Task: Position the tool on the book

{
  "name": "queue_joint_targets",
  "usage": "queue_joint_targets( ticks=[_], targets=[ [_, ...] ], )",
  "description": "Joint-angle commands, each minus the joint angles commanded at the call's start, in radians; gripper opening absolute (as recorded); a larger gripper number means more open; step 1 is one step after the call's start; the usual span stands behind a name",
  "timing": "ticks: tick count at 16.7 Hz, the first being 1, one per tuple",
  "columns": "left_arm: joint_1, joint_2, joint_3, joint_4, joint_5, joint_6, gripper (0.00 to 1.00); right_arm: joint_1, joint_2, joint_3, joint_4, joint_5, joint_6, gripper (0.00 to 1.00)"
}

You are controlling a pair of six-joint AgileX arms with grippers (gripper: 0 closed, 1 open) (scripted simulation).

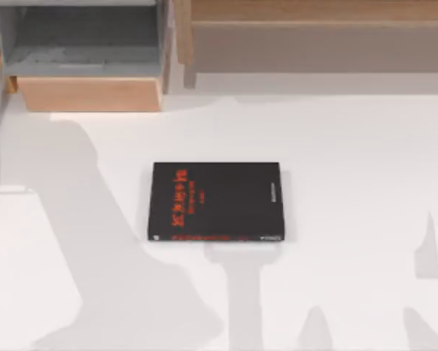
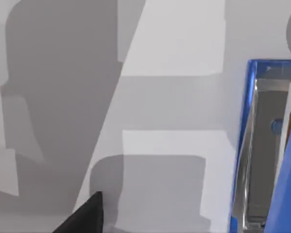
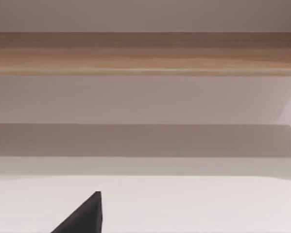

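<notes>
A black fingertip of the left gripper juts up at the edge of the left wrist view, above the bench. A like black fingertip of the right gripper sits at the edge of the right wrist view, its camera looking level across the bench.

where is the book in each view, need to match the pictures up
top view: the book lies flat near the middle of the white table.
left wrist view: shadowed white table and part of the blue tool.
right wrist view: white table in front of a wooden shelf.
shared landmark: the white table, in all three views.
</notes>
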Motion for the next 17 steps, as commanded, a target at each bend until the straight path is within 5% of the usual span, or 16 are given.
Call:
queue_joint_targets(
  ticks=[12, 17],
  targets=[
    [0.000, 0.000, 0.000, 0.000, 0.000, 0.000, 0.02, 0.000, 0.000, 0.000, 0.000, 0.000, 0.000, 1.00],
    [0.000, 0.000, 0.000, 0.000, 0.000, 0.000, 0.00, 0.000, 0.000, 0.000, 0.000, 0.000, 0.000, 1.00]
  ],
)
